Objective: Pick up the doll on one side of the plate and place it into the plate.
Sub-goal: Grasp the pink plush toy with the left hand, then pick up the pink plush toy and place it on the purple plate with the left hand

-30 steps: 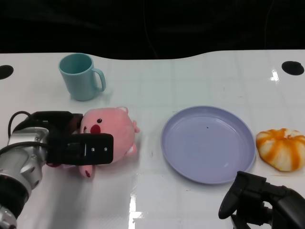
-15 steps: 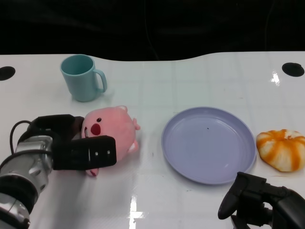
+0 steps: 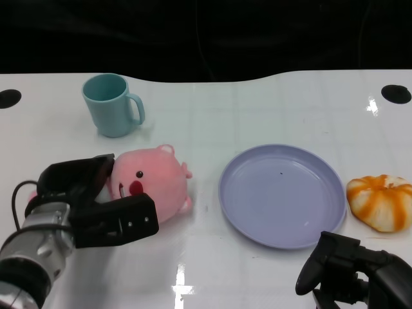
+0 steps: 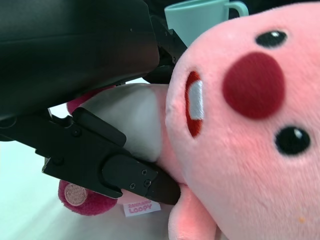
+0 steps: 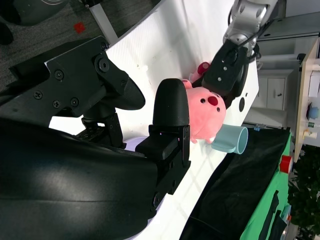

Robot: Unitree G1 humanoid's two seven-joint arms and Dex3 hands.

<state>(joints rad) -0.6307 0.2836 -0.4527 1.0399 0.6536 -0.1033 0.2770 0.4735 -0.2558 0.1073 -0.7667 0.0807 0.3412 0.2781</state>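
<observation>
In the head view the left hand (image 3: 96, 203) is gripping the pink doll (image 3: 154, 182), its fingers closing around the toy's near and left sides. The doll is lying on the white desk (image 3: 257, 109) just left of the lilac plate (image 3: 280, 193), not touching it. A teal mug (image 3: 111, 104) is standing toward the desk's far left corner, and an orange-and-white plush (image 3: 381, 201) is sitting at the right edge beside the plate. The right hand (image 3: 354, 270) is resting at the near right edge, holding nothing, its fingers loosely curled.

The left wrist view is showing what the head view hides: black fingers (image 4: 130, 172) pressing into the doll's (image 4: 250, 125) belly, and a small label.

The right wrist view is showing the right hand's fingers (image 5: 170, 112) apart around nothing, with the doll (image 5: 205, 115) and mug (image 5: 230, 140) beyond.
</observation>
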